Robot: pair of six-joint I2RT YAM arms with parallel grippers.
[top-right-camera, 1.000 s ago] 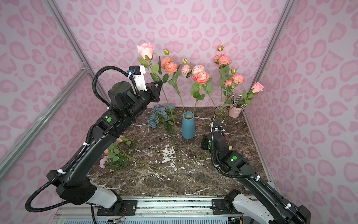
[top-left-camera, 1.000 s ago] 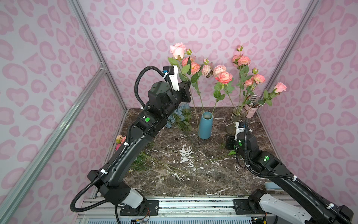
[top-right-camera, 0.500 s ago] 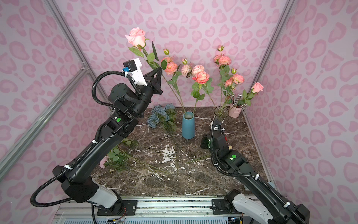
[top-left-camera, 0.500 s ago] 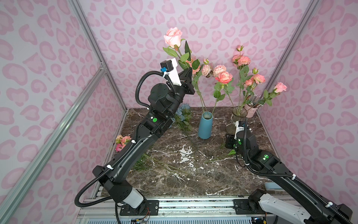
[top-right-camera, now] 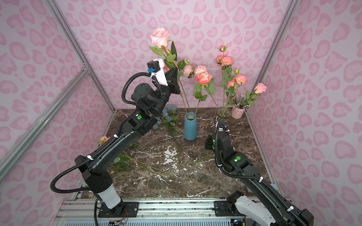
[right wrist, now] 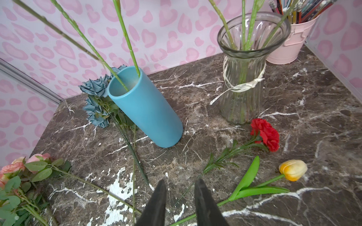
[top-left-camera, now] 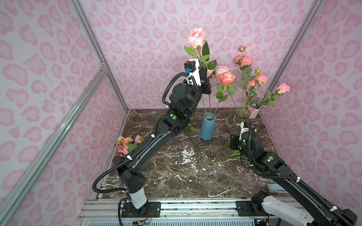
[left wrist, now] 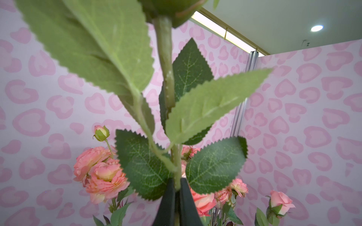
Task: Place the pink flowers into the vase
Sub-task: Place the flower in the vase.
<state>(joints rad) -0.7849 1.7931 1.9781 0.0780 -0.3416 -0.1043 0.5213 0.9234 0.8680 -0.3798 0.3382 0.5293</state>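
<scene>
The left gripper (left wrist: 177, 181) is raised high at the back of the booth. Its jaws are clamped on the green stem of a pale pink rose (top-left-camera: 196, 37), just under a cluster of serrated leaves. In both top views the bloom stands upright above the gripper. Below the jaws the stem runs down toward the mouth of the tall matte blue ceramic vase (top-left-camera: 207, 129), which stands upright toward the back of the dark brown marble worktop (top-left-camera: 195, 185). Whether the stem's end is inside the mouth cannot be told.

Other salmon-pink blooms (top-left-camera: 226, 78) stand in the blue vase. More stand in a ribbed clear glass vase (right wrist: 242, 88) tied with pale raffia, to the right of the blue one and apart from it. A loose bunch of pink flowers (top-left-camera: 127, 143) lies on the worktop at its left edge, partly behind the left arm.

The right gripper (right wrist: 179, 183) hangs low over the worktop in front of the two vases, its jaws a little apart with nothing between them. A yellow tulip (right wrist: 293, 169) and a red carnation (right wrist: 266, 135) lie on the marble between it and the glass vase. A dusty-blue flower bunch (right wrist: 96, 101) lies to the left of the blue vase, apart from it. A pink metal bucket of pencils (right wrist: 290, 45) stands in the back right corner, just behind the glass vase.
</scene>
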